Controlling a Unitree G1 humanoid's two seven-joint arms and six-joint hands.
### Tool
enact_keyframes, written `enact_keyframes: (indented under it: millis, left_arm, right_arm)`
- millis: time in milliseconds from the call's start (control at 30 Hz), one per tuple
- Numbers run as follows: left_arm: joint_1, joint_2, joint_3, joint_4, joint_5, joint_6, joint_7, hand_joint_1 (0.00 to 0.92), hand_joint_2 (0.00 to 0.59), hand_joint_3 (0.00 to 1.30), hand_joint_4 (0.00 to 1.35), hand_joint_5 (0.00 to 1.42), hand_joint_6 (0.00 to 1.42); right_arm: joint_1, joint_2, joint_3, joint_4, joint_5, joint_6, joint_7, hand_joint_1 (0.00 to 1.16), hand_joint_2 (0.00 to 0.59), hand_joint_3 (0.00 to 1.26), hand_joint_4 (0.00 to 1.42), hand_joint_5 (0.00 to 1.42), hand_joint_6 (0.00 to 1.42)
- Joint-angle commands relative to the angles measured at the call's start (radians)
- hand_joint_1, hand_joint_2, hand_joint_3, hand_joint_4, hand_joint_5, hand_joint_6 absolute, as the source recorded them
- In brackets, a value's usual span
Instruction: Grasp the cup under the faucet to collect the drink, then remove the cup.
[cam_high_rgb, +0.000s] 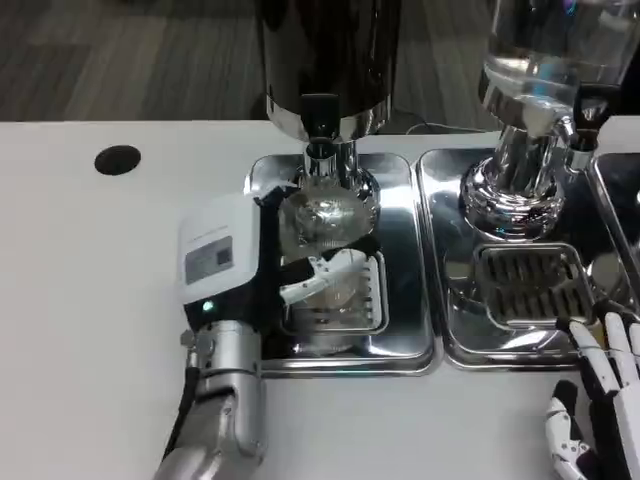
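Clear plastic shows between my left hand's (262, 262) fingers (318, 275): I see them wrapped around the cup (322, 232), which stands on the drip tray (400, 352) near the table's (90, 320) far edge, right under the faucet (321, 148) of the dark dispenser (330, 60). My right hand (600, 400) rests at the near right corner, fingers spread, holding nothing, just beside the second tray (455, 340) under the clear dispenser (535, 60).
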Motion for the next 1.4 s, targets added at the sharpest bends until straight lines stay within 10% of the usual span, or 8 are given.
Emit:
enact_keyframes:
  millis: [33,1400]
  left_arm:
    - [-0.015,0.005,-0.017,0.018,0.012,-0.014,0.032,0.416,0.080,0.60,0.52,0.91,1.25]
    - [0.057,0.072,0.002,-0.098,-0.028,-0.004,-0.033,0.000,0.001,0.22,0.15,0.64,0.98]
  right_arm:
    - [0.007,0.001,-0.006,-0.005,0.003,0.000,0.006,0.00,0.546,0.16,0.00,0.00,0.02]
    - [-0.039,0.011,0.010,0.054,0.012,-0.017,0.004,0.00,0.529,0.16,0.00,0.00,0.02]
